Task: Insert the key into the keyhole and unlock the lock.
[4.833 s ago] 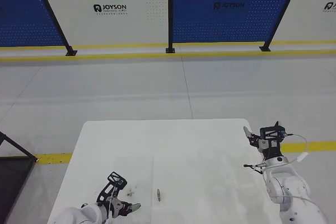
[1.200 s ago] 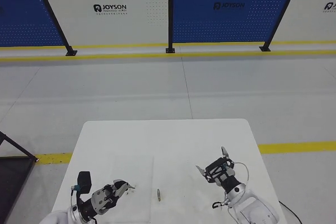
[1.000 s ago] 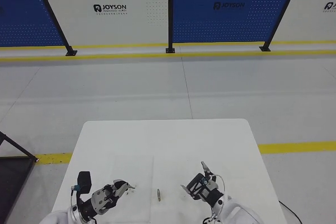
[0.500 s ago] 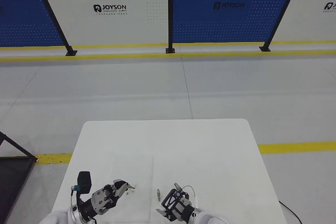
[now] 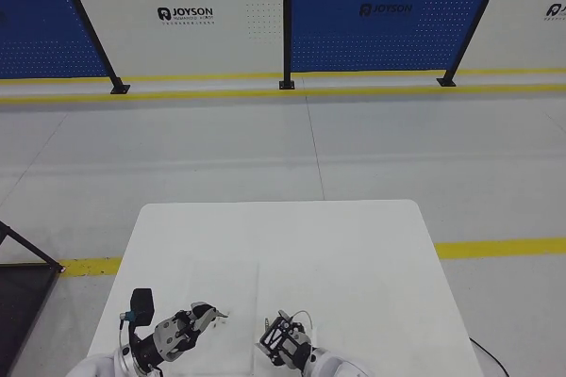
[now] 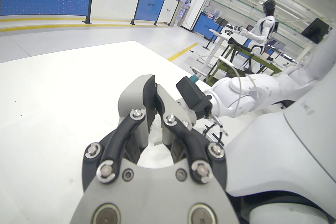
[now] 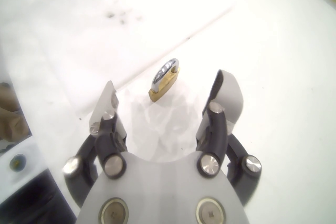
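Observation:
A small brass padlock (image 7: 162,90) with a silver shackle stands on edge on the white table (image 5: 358,245). My right gripper (image 7: 166,79) is open just above and to the right of it, one finger on each side, touching nothing. In the top view this right gripper (image 5: 275,336) sits at the table's front middle and partly covers the lock. My left gripper (image 5: 214,317) hovers a little to the left, raised off the table. Its black pads (image 6: 149,93) are pressed shut, and a thin tip, the key, pokes out of them in the top view.
Dark specks (image 7: 115,15) and a faint seam (image 7: 199,25) mark the table beyond the lock. The right arm (image 6: 236,96) lies close beside the left gripper. A black frame (image 5: 9,247) stands off the table's left side.
The right arm swept from the table's far right edge leftward and toward the front, ending open over the lock. The left gripper rose off the table early, then stayed still.

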Tool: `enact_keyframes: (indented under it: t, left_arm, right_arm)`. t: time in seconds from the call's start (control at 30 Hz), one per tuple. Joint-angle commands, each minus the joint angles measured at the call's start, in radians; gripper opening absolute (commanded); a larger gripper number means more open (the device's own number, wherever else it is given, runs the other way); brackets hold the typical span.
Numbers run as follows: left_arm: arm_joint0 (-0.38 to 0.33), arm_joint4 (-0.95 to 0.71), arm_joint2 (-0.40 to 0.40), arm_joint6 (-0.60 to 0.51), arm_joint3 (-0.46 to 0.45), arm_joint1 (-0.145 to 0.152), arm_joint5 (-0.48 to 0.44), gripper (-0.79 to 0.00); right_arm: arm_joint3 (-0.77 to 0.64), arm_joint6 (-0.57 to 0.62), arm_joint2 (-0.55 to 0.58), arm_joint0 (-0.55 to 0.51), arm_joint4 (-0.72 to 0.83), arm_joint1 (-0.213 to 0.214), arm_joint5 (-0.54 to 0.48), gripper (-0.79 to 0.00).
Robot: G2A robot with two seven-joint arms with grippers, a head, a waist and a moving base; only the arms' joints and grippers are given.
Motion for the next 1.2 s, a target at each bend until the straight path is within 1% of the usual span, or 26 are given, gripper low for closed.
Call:
enact_keyframes:
  t: [0.0,0.3,0.5,0.6,0.63,0.67,0.7,0.73,0.77,1.0,1.1,1.17]
  left_arm:
    - [0.0,0.0,0.0,0.0,0.0,0.0,0.0,-0.785]
    - [0.0,0.0,0.0,0.0,0.0,0.0,0.0,-0.785]
    - [0.0,0.0,0.0,0.0,0.0,0.0,0.0,-0.785]
    - [0.0,0.0,0.0,0.0,0.0,0.0,0.0,-0.785]
    - [0.0,0.0,0.0,0.0,0.0,0.0,0.0,-0.785]
    - [0.0,0.0,0.0,0.0,0.0,0.0,0.0,-0.785]
    - [0.0,0.0,0.0,0.0,0.0,0.0,0.0,-0.785]
    - [0.0,0.0,0.0,0.0,0.0,0.0,0.0,-0.785]
    - [0.0,0.0,0.0,0.0,0.0,0.0,0.0,-0.785]
    - [0.0,0.0,0.0,0.0,0.0,0.0,0.0,-0.785]
    - [0.0,0.0,0.0,0.0,0.0,0.0,0.0,-0.785]
    - [0.0,0.0,0.0,0.0,0.0,0.0,0.0,-0.785]
  right_arm:
    - [0.009,-0.001,-0.007,0.008,0.0,-0.003,0.003,-0.397]
    - [0.049,-0.001,-0.029,0.039,0.013,-0.015,0.028,-0.431]
    - [0.062,0.003,-0.039,0.052,0.028,-0.022,0.039,-0.502]
    - [0.068,0.008,-0.041,0.056,0.035,-0.024,0.04,-0.579]
    - [0.069,0.009,-0.042,0.058,0.036,-0.025,0.041,-0.625]
    - [0.07,0.009,-0.043,0.059,0.036,-0.025,0.042,-0.65]
    - [0.071,0.008,-0.044,0.06,0.037,-0.026,0.042,-0.711]
    - [0.072,0.008,-0.044,0.06,0.038,-0.026,0.042,-0.739]
    - [0.072,0.006,-0.045,0.061,0.039,-0.026,0.041,-0.785]
    - [0.033,-0.033,-0.024,0.04,0.05,-0.02,0.057,-0.785]
    - [-0.008,-0.063,0.01,0.02,0.074,-0.012,0.057,-0.785]
    - [-0.045,-0.09,0.045,0.002,0.11,-0.003,0.039,-0.785]
